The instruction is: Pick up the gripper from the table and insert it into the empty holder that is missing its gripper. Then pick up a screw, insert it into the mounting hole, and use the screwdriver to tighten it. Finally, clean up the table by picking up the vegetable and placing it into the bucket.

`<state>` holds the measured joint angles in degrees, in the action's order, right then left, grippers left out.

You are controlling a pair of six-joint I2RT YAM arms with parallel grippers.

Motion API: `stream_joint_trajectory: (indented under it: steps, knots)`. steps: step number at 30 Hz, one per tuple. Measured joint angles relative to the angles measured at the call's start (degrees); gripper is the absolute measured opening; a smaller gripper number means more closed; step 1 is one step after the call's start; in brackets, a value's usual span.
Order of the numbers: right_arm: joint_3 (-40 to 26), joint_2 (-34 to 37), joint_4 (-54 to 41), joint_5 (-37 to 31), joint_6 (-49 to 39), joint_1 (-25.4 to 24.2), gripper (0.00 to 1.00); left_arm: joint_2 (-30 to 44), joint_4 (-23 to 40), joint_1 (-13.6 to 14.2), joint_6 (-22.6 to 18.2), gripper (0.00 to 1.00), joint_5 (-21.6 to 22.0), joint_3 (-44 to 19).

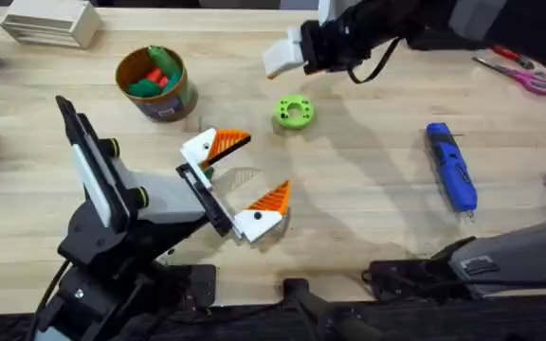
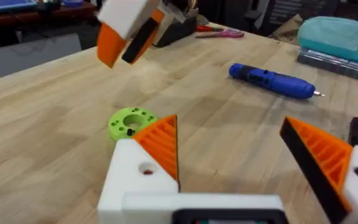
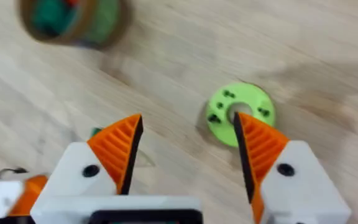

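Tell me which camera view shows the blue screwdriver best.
The left wrist view: the screwdriver lies whole and unobstructed on the table, seen from the side, with its tip visible. The overhead view also shows it whole, lying at the table's right side, but from above. The right wrist view looks at the green disc instead.

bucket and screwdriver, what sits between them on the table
The lime-green disc lies between the bucket and the screwdriver, seen overhead.
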<state>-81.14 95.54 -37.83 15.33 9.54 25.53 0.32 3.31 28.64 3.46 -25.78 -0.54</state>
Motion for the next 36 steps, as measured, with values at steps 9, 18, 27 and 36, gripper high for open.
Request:
stream_joint_trajectory:
  steps: [9,18,27,36]
  knots:
    - [-0.02,3.04,-5.56,-8.15,-9.62,3.96,0.654,0.00,0.00,0.00,-0.02,0.987,-0.02,0.00]
    - [-0.02,10.16,-4.95,-14.99,-11.73,9.97,0.324,0.00,0.00,0.00,-0.01,0.987,-0.04,0.00]
    - [-0.02,12.22,-2.85,-16.17,-11.74,9.97,0.306,0.00,0.00,0.00,0.00,0.987,-0.09,0.00]
    - [-0.44,15.28,-2.35,-16.81,-11.76,9.93,0.298,0.00,0.00,0.00,0.00,0.987,-0.11,0.00]
